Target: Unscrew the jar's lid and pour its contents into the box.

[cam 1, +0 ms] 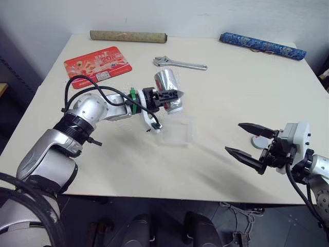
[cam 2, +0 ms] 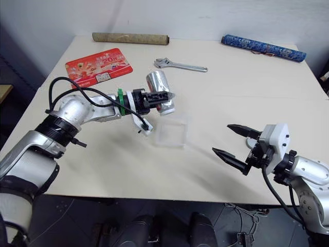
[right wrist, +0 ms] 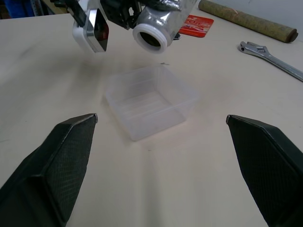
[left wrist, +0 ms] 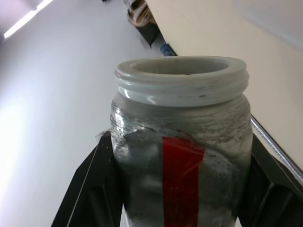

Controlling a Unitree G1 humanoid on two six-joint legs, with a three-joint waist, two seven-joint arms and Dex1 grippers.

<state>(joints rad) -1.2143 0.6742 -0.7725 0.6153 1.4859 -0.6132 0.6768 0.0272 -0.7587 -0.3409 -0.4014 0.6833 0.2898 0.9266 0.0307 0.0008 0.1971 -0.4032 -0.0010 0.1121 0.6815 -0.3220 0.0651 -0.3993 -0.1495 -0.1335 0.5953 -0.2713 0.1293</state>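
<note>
My left gripper (cam 1: 174,95) is shut on the silvery jar (cam 1: 167,85), with a black finger on either side of its red-striped wall (left wrist: 182,142). The jar lies tilted on its side in the air, and its open white mouth (right wrist: 151,40) faces toward the near edge of the table, over the far rim of the clear box (cam 1: 177,133). A tiny dark speck (right wrist: 163,63) shows just under the mouth. The lid (cam 1: 255,141) lies flat on the table beside my right gripper (cam 1: 233,137). That gripper is open and holds nothing. It points at the box (right wrist: 156,124) from the near right.
A red printed card (cam 1: 97,64), a long cardboard tube (cam 1: 128,36), a metal wrench (cam 1: 180,63) and a blue patterned roll (cam 1: 262,45) lie along the far part of the table. The table's front edge runs on the near side of my right gripper.
</note>
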